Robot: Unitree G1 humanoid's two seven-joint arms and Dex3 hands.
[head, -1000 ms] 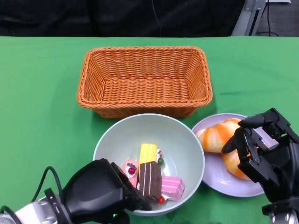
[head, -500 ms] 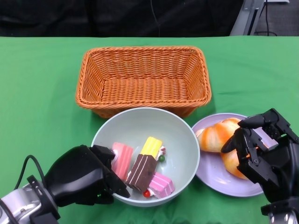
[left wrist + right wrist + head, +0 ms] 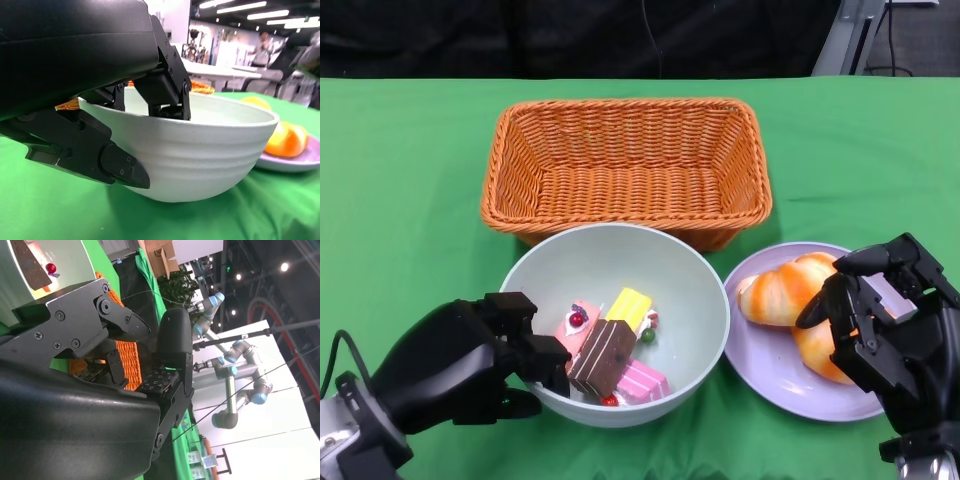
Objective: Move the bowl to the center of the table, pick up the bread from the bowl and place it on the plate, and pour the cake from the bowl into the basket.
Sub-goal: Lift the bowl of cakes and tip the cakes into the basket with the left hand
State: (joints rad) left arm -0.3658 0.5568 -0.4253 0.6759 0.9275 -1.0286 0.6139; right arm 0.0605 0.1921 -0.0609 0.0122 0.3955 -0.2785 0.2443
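Observation:
The pale green bowl sits just in front of the orange wicker basket, with several cake pieces piled low in its near side. My left hand grips the bowl's near-left rim, fingers inside and outside the wall. In the left wrist view its fingers clamp the bowl. Two orange bread rolls lie on the lilac plate. My right hand hovers over the plate's right side, fingers apart, holding nothing.
The green cloth covers the table, and the basket stands empty at the middle back. The plate touches or nearly touches the bowl's right side. The left wrist view shows the bread on the plate beyond the bowl.
The bowl has shifted left and a little toward the basket, and the cakes have slid inside it. My left hand has moved left with the rim. My right hand has stayed put.

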